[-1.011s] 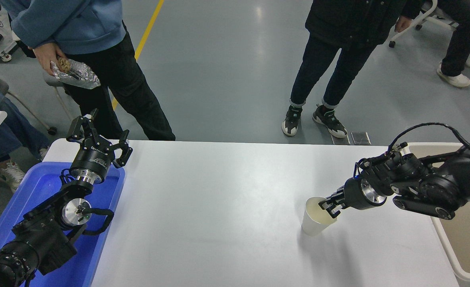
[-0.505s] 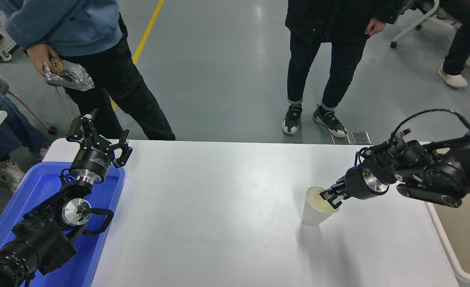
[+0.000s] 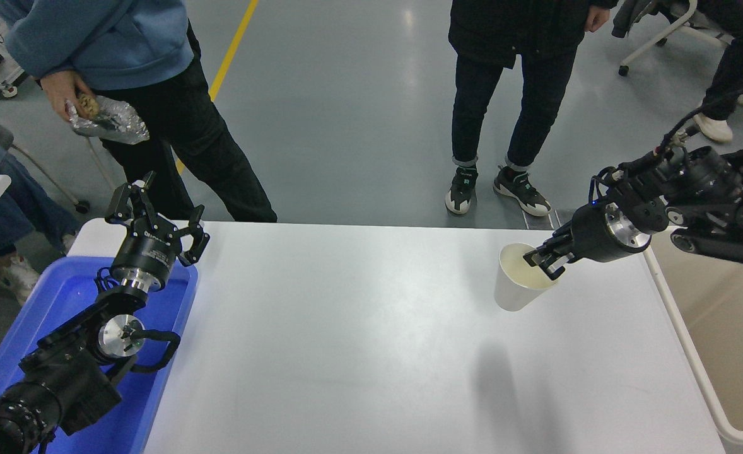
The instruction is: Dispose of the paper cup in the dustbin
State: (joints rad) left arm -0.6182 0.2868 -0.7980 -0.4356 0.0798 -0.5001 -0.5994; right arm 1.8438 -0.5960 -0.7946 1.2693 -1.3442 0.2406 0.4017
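While two people stand at the far side, one paper cup hangs above the white surface, right gripper clamped on its rim, one beige dustbin just right, left gripper spread apart over one blue tray.

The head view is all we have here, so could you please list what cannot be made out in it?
- Beige plastic dustbin: cut off by the right and bottom edges.
- Small white paper cup: rim partly covered by the right tool.
- Blue plastic tray: largely hidden by the parked left tool and its arm.
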